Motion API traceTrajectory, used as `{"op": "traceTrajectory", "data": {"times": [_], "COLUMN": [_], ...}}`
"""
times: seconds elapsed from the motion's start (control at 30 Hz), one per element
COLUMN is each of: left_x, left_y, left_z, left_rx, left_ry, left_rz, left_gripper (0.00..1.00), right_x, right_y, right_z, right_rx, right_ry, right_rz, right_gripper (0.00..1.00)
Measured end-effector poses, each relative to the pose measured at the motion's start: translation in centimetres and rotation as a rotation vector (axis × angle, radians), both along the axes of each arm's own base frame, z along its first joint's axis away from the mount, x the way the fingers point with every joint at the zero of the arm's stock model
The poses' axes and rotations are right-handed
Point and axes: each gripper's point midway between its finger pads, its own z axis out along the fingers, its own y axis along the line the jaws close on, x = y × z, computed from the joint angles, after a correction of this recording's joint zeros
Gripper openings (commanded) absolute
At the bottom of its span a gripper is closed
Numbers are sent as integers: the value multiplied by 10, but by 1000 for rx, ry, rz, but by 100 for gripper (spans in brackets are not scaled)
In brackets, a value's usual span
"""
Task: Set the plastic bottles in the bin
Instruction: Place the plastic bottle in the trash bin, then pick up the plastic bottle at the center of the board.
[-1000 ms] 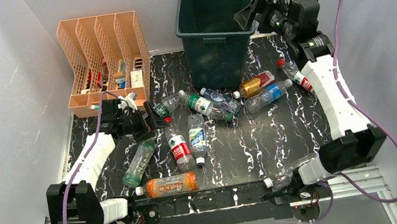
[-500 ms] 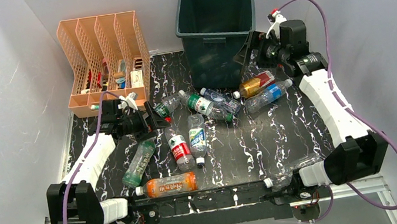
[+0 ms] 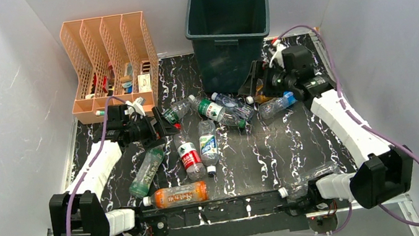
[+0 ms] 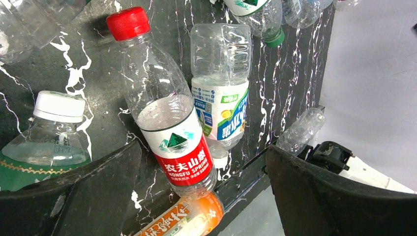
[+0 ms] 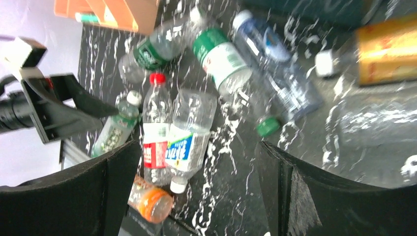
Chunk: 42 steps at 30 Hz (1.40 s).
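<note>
The dark green bin [image 3: 228, 27] stands upright at the back of the table. Several plastic bottles lie on the black marble top: a red-labelled one [image 3: 190, 158] [image 4: 167, 113], a blue-and-white-labelled one [image 3: 209, 146] [image 4: 221, 83], an orange one [image 3: 176, 194], a green one [image 3: 147, 171] and a green-labelled one [image 3: 213, 110] [image 5: 221, 59]. My left gripper [image 3: 161, 124] [image 4: 201, 162] hovers open over the red-labelled bottle, holding nothing. My right gripper [image 3: 255, 83] [image 5: 196, 147] is open and empty, low beside the bin's front right corner. An amber bottle [image 5: 388, 49] lies close by it.
A peach slotted organizer [image 3: 111, 64] with small items stands at the back left. A clear bottle with a blue label [image 3: 277, 105] lies under the right wrist, another clear one [image 3: 307, 180] at the front edge near the right arm's base. Grey walls enclose the table.
My right arm has dropped from beside the bin's rim down and leftward to the bottles in front of the bin, its jaws still open. The left arm has stayed put.
</note>
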Motion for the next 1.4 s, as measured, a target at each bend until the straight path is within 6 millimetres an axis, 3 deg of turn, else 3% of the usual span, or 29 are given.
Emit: {"op": "traceTrajectory", "data": {"times": [0.2, 0.33, 0.83, 1.4], "left_x": [0, -1, 6, 6], "left_y": [0, 0, -1, 1], "left_z": [-1, -5, -17, -50], "left_rx": [-2, -4, -13, 15], "left_ry": [-1, 4, 37, 132], "left_rz": [2, 5, 29, 48], "left_gripper": [98, 98, 98, 98], "right_x": [-35, -45, -51, -29], "right_y": [36, 53, 108, 149], "right_z": [-41, -59, -138, -188], "right_rx": [-18, -27, -116, -178], "right_ry": [114, 153, 304, 334], "right_rz": [97, 131, 237, 311], "right_gripper": [98, 98, 98, 98]}}
